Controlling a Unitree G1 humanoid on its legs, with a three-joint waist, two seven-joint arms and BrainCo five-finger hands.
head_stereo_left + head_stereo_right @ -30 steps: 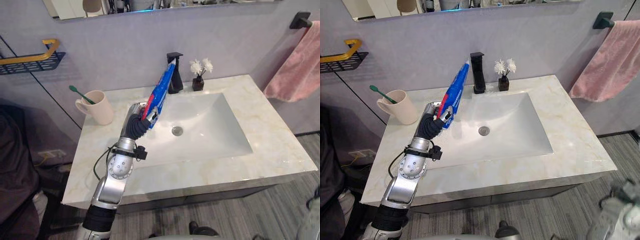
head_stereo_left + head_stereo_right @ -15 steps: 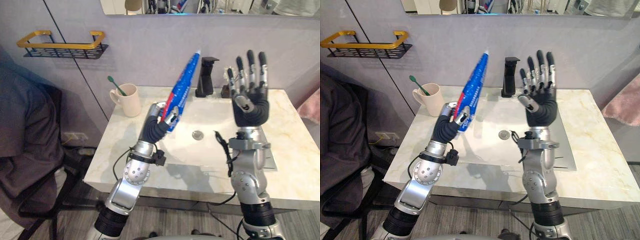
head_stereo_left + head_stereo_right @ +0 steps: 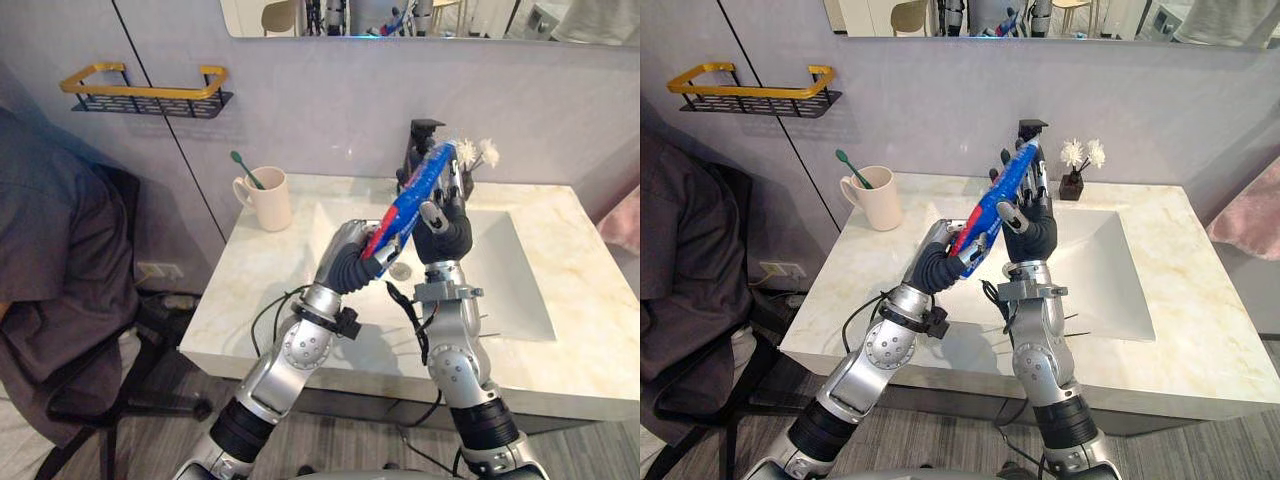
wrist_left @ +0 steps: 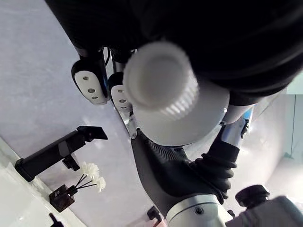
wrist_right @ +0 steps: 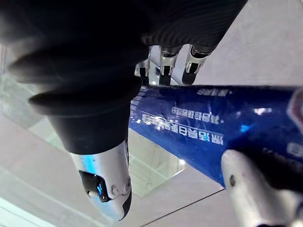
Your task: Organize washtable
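Bare counter lies left of sink (image 3: pixel 500 285), up to cup (image 3: pixel 268 200) holding toothbrush (image 3: pixel 243 168). Faucet (image 3: pixel 421 135) and flower vase (image 3: pixel 1073 182) stand behind sink. Above sink's left half, your left hand (image 3: pixel 350 264) curls round toothpaste tube (image 3: pixel 415 195), which slants upward. Your right hand (image 3: pixel 448 230) is upright, fingers straight, tube's upper part resting across them.

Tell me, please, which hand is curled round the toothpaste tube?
The left hand, gripping the lower end of the toothpaste tube; the right hand stands straight-fingered beside it.
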